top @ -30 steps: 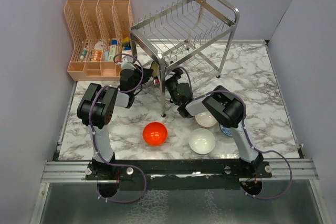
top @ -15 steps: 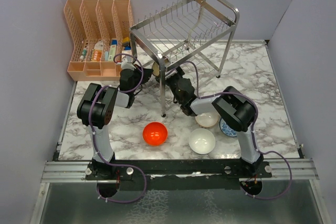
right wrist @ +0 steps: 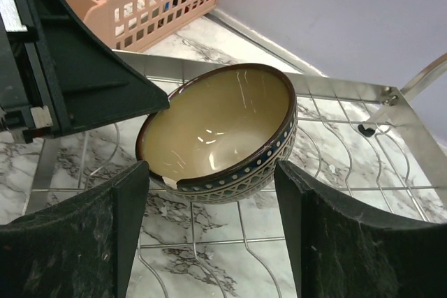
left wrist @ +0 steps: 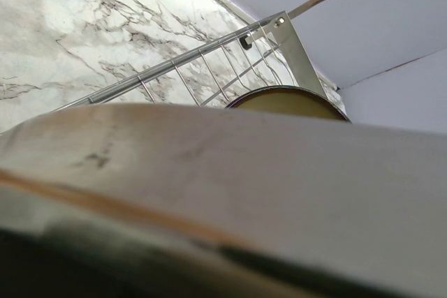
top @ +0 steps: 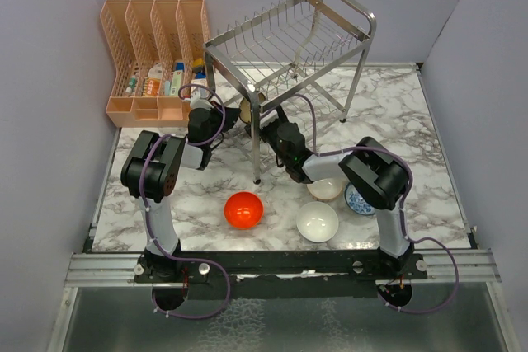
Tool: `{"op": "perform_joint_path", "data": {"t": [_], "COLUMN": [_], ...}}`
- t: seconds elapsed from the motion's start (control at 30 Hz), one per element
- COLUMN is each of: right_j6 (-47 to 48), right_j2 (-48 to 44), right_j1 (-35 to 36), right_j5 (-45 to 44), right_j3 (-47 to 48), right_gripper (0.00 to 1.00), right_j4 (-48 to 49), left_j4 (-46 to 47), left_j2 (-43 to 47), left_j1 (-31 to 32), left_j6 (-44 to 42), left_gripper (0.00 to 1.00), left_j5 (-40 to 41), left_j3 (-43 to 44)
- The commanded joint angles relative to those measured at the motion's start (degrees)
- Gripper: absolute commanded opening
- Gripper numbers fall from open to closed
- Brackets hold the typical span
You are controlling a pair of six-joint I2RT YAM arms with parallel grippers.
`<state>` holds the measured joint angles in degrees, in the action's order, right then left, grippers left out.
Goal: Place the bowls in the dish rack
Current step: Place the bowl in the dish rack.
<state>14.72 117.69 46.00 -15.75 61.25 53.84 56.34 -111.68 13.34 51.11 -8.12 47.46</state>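
Note:
The dark brown bowl (right wrist: 220, 134), cream inside, sits on the lower wire shelf of the steel dish rack (top: 289, 35). My right gripper (right wrist: 211, 172) is open, its fingers standing either side of the bowl's near wall without touching it. My left gripper (top: 233, 114) is shut. Its black finger (right wrist: 91, 75) points at the bowl's far-left rim and meets it there. A blurred steel bar fills the left wrist view, with only the bowl's rim (left wrist: 286, 98) showing above it. On the table lie the red bowl (top: 244, 209), white bowl (top: 318, 222), beige bowl (top: 326, 189) and blue-patterned bowl (top: 360, 201).
A peach slotted organiser (top: 157, 55) with bottles stands at the back left, close to the left arm. The rack's legs and upright posts (top: 256, 146) stand between the two grippers. Grey walls close in both sides of the marble table (top: 412, 121).
My right arm has moved slightly lower under the rack, bringing its open fingers around the brown bowl. The left arm has not moved.

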Motion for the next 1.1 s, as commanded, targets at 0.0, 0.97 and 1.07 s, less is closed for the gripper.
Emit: {"op": "perform_joint_path", "data": {"t": [0.0,0.97,1.07], "right_j6": [-6.4,-31.7,-34.0], "right_j2": [-4.8,-10.9,-11.1], "right_j1": [-0.3,-3.3,-3.8], "right_j5": [0.2,-3.6,-3.2], "right_j3": [-1.0,0.7,2.4], "right_gripper": [0.73,0.73,0.73], "right_j4": [-3.1,-13.6,-17.6], "left_j4": [-12.6,-12.1,-12.0], "left_j2": [-2.0,-1.9,-1.9], "left_j1": [-1.2,-1.1,-1.2], "left_j6": [-6.1,-6.0,-6.0], "left_gripper": [0.0,0.0,0.0], "left_j5": [0.3,-0.4,-0.4], "left_j3": [-1.2,-1.4,-1.4]}}
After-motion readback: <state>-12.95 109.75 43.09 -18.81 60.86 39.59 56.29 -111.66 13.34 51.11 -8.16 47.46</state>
